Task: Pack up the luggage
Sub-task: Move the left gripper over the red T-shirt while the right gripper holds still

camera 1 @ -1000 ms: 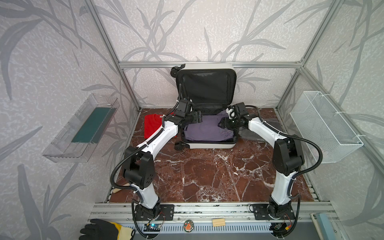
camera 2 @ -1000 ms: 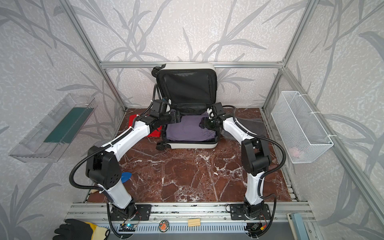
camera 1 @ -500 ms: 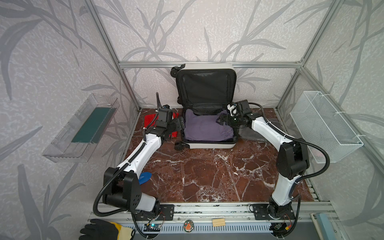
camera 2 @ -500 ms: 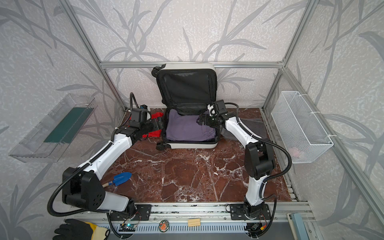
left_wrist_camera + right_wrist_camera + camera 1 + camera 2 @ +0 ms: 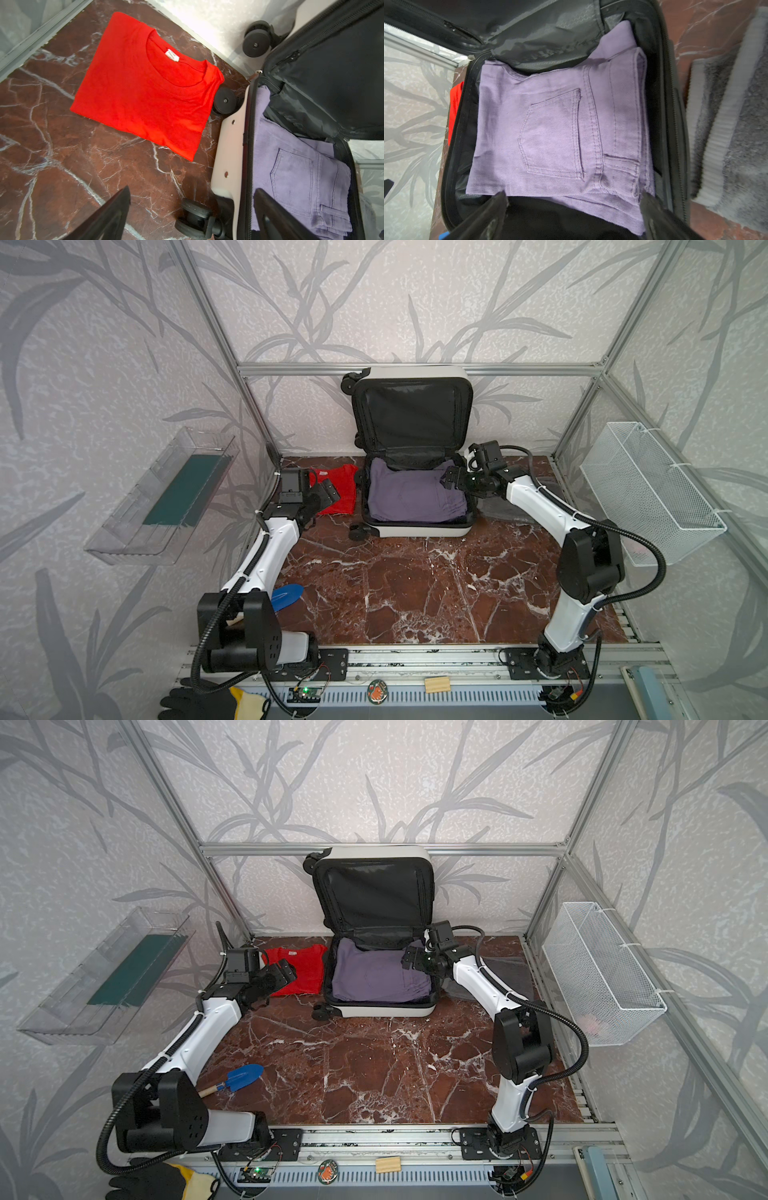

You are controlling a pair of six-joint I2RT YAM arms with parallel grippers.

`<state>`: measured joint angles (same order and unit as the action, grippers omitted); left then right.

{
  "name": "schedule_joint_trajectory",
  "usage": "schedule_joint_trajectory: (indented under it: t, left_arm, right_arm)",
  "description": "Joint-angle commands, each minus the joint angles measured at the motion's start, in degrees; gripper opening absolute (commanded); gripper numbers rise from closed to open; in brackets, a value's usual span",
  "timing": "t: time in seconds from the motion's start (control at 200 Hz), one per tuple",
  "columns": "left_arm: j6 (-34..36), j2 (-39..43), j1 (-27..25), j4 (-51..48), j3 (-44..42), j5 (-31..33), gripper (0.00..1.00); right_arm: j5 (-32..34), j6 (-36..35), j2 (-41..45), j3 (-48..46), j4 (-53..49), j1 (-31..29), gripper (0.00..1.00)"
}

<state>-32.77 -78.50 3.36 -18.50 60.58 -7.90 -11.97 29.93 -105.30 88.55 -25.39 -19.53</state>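
The luggage [image 5: 415,531] [image 5: 382,1011] lies open at the back of the marble floor, its black-lined lid upright against the wall. Folded purple jeans [image 5: 411,495] [image 5: 556,133] fill its lower half. A folded red T-shirt [image 5: 340,489] [image 5: 145,89] lies flat on the floor just left of it. My left gripper [image 5: 328,494] [image 5: 192,191] hangs open and empty above the shirt's near edge, beside the suitcase's white shell [image 5: 226,145]. Over the right rim of the suitcase, my right gripper [image 5: 451,480] [image 5: 574,195] is open above the jeans, holding nothing.
A grey fuzzy sweater [image 5: 737,124] [image 5: 515,977] lies on the floor right of the suitcase. A blue trowel [image 5: 241,1077] rests near the left arm's base. A clear bin [image 5: 166,497] hangs on the left wall, a white wire basket [image 5: 648,489] on the right wall.
My left gripper has swung out of the suitcase to the left, over the red T-shirt. My right gripper has opened wide and drawn back to the suitcase's right rim.
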Motion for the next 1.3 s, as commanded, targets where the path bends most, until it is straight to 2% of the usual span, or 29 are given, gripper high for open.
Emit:
schedule_joint_trajectory:
  t: [0.0, 0.405, 0.625, 0.97, 1.14, 1.295]
  left_arm:
    - [-3.1, -0.1, 2.3, -0.8, -0.2, -2.4, 0.95]
    - [-8.1, -7.2, 7.0, -1.1, 2.9, -4.4, 0.96]
    - [-9.1, -11.6, 7.1, 0.1, 3.9, -3.7, 0.91]
    - [-1.9, -22.8, 5.6, -1.1, 14.5, -6.0, 0.87]
    - [4.3, -29.9, 3.8, -5.6, 23.1, -3.2, 0.87]
    - [6.0, -36.8, 3.2, -8.5, 30.7, -1.8, 0.87]
  right_arm:
    - [-0.3, 1.1, 1.5, -2.0, 2.2, 0.2, 0.99]
    - [-13.2, 4.9, 2.1, -10.3, 15.0, -0.1, 1.0]
    - [-17.1, 6.1, 0.1, -10.7, 19.3, -2.6, 0.92]
    - [-16.6, 4.7, -0.3, -8.3, 17.2, -5.7, 0.89]
    - [-16.3, 3.4, 1.0, -7.5, 15.0, -5.7, 0.89]
    - [-15.1, 1.5, 2.6, -7.3, 12.6, -5.7, 0.89]
